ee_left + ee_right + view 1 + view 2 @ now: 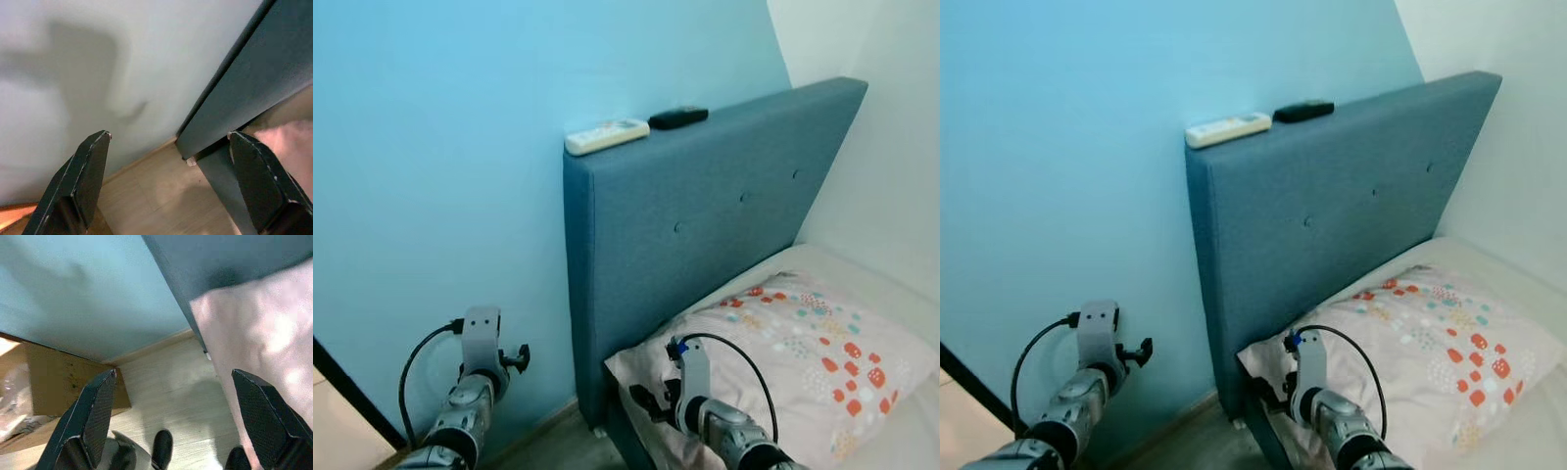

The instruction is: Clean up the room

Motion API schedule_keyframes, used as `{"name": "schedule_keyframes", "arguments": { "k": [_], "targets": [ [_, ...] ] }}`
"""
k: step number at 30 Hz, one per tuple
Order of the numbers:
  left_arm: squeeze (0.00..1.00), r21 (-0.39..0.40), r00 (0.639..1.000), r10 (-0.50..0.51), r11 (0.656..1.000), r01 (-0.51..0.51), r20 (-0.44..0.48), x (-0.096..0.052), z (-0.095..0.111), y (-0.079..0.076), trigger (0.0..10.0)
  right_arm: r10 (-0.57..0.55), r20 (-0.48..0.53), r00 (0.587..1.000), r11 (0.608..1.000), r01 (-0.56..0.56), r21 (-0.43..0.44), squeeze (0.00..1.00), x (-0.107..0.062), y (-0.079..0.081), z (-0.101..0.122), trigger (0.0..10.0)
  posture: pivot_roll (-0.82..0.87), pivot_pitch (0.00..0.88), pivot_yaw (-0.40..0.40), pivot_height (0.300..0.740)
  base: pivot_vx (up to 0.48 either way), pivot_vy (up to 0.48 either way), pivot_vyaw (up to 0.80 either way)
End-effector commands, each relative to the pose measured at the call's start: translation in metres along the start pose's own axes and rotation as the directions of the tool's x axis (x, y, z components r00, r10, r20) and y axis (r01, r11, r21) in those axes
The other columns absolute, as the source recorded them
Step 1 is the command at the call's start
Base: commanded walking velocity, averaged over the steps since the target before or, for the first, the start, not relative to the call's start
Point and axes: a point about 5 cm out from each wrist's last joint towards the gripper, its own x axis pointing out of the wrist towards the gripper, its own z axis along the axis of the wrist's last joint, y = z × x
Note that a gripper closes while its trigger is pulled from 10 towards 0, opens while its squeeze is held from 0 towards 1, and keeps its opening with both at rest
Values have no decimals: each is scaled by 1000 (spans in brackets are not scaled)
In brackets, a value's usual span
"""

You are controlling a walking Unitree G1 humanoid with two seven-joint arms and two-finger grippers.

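A white remote (607, 135) and a black remote (677, 117) lie on top of the blue padded headboard (705, 225). A pink pillow (803, 352) with coloured dots rests on the bed against it. Both silver arms are low in front of me, the left arm (480, 367) by the blue wall and the right arm (697, 397) over the pillow's corner. In the left wrist view my left gripper (168, 134) is open above the floor beside the headboard's foot, holding nothing. In the right wrist view my right gripper (174, 372) is open and empty too, beside the pillow's edge (264, 333).
The blue wall (431, 147) stands close on the left and a white wall (901, 147) on the right. A strip of pale wood floor (161, 196) runs between wall and bed. A cardboard box (63, 377) sits on the floor by the wall, near my black feet (161, 448).
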Motion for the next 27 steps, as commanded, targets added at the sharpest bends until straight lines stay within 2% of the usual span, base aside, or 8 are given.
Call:
{"name": "schedule_keyframes", "arguments": {
  "k": [1,5,10,11,15,21,26,27],
  "targets": [
    [0,3,1000,3,1000,-3,-22,-1,-5,2,10000,12,-16,1000,999,-12,-30,0,1,3,-2,10000,-59,0,-60,740,0,0,0],
    [0,17,999,0,1000,0,-42,-2,-9,-1,10000,22,-30,999,998,-23,-62,0,2,5,-2,10000,-65,0,-59,740,0,0,0],
    [0,29,997,18,999,-15,-78,-4,-17,2,10000,-5,-24,1000,999,4,-32,0,1,0,-1,10000,-69,0,-58,740,0,0,0],
    [0,26,992,44,999,-41,-119,-8,-27,6,10000,-71,-34,997,997,70,-37,0,-3,-10,-4,10000,-70,0,-59,740,0,0,0],
    [0,4,979,87,996,-87,-183,-15,-43,15,10000,-150,-81,985,987,146,-60,0,-10,-21,-15,10000,-77,0,-59,740,0,0,0],
    [0,0,965,114,993,-118,-235,-22,-57,21,10000,-154,-120,981,987,147,-65,0,-13,-23,-23,10000,-91,0,-68,740,0,0,0],
    [0,4,941,150,988,-156,-305,-33,-75,29,10000,-149,-127,981,984,134,-121,0,-12,-23,-22,10000,-125,0,-48,740,0,0,0],
    [0,13,923,165,985,-172,-347,-40,-86,34,10000,-149,-130,980,981,130,-143,0,-11,-21,-22,10000,-138,0,-26,740,0,0,0]
  ]
}}
